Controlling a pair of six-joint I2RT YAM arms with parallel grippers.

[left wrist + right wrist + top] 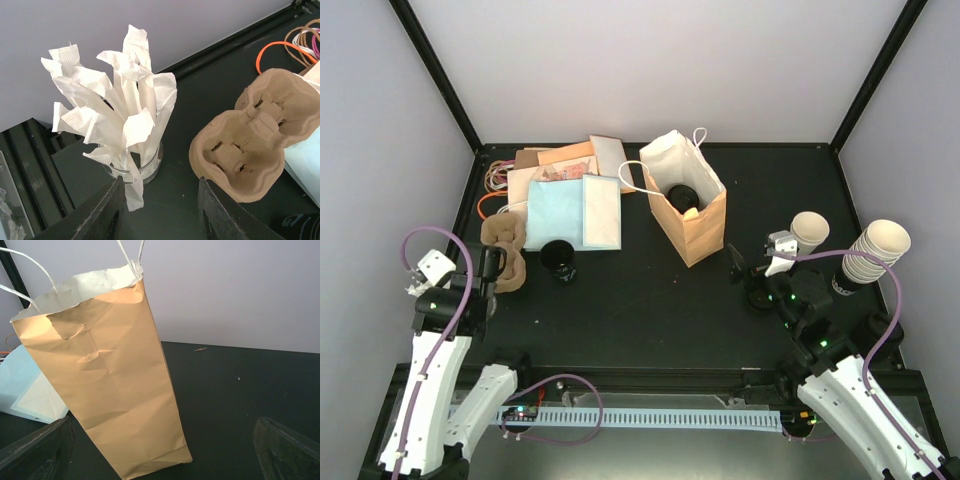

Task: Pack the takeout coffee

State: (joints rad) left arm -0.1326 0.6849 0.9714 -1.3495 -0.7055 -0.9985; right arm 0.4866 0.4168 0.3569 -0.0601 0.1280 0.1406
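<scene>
A brown paper bag (688, 215) with white handles stands open at the table's middle. A round black lid (681, 194) shows inside its mouth; the cup under it is hidden by the bag walls. My right gripper (748, 275) is open and empty, just right of the bag. In the right wrist view the bag (110, 390) stands ahead and to the left of the wide-open gripper (160, 455). My left gripper (490, 272) is open and empty at the left. In its wrist view it (160, 212) hangs over bare table.
A glass jar of wrapped straws (132, 165) and a brown pulp cup carrier (255, 145) flank the left gripper. A black round object (558, 258), papers (575, 205) and rubber bands (495, 180) lie back left. Stacked cream cups (875, 250) and another cup (810, 232) stand at the right.
</scene>
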